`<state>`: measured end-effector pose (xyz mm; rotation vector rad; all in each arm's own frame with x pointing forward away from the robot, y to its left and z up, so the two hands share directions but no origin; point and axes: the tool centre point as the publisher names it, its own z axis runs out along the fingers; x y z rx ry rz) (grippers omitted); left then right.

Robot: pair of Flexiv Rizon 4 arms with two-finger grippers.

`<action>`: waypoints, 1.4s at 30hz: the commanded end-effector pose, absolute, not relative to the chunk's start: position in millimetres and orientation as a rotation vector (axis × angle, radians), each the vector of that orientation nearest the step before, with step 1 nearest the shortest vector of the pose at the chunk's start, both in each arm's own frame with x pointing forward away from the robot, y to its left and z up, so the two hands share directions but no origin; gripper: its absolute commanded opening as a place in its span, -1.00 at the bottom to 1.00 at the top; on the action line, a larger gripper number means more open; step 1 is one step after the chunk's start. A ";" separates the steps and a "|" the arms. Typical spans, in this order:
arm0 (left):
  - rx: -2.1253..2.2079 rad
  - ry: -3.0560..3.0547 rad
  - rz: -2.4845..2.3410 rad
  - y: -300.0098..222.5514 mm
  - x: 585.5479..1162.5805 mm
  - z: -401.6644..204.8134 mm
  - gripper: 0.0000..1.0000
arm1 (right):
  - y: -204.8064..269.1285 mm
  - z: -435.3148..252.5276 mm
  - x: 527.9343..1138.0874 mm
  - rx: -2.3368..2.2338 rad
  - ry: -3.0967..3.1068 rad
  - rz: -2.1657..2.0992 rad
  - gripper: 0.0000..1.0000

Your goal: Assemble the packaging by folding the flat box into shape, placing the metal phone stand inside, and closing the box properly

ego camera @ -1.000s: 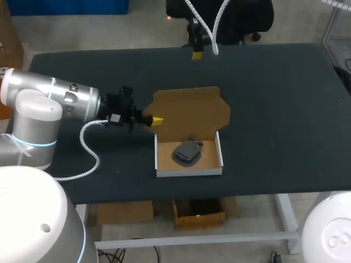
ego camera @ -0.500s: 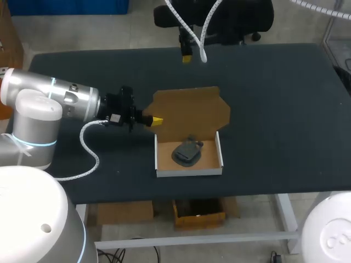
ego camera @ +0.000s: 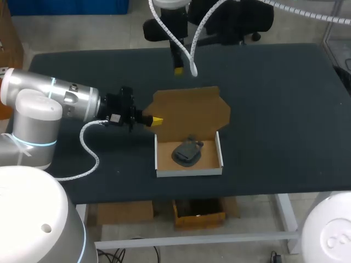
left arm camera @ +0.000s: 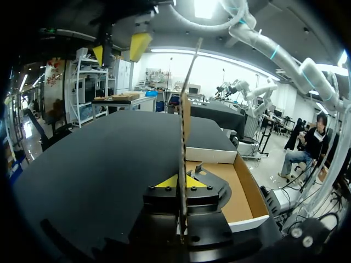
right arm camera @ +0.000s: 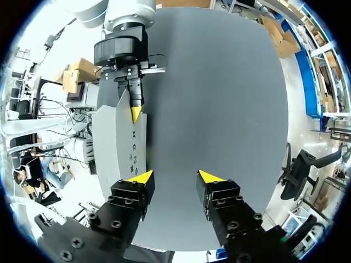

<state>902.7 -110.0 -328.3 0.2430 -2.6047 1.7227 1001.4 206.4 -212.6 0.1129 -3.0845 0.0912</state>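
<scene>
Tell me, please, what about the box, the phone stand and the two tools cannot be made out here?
Left wrist view: the grey metal phone stand is mostly hidden behind the open brown cardboard lid and the left tool.
Right wrist view: the lid's outer face hides the stand and the white-walled box tray.
Head view: the right tool shows one yellow tip; its wrist hides the other.

The way ahead of the left claw (left arm camera: 181,182) is barred by the clamped lid (left arm camera: 185,118); room is left under the right claw (right arm camera: 175,176)
</scene>
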 end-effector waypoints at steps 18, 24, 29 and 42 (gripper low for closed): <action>0.244 -2.604 1.727 -111.3 901.5 -332.7 -1.00 | 183.7 -220.8 953.0 0.072 -3.102 0.030 -0.05; 0.244 -2.604 1.727 -111.3 901.5 -332.7 -1.00 | 180.6 -218.9 944.2 0.070 -3.105 0.020 -0.04; 0.244 -2.604 1.727 -111.3 901.5 -332.7 -1.00 | 179.7 -221.1 935.4 0.074 -3.101 0.030 -0.04; 0.244 -2.604 1.727 -111.3 901.5 -332.7 -1.00 | 179.6 -227.1 922.3 0.066 -3.092 0.062 -0.05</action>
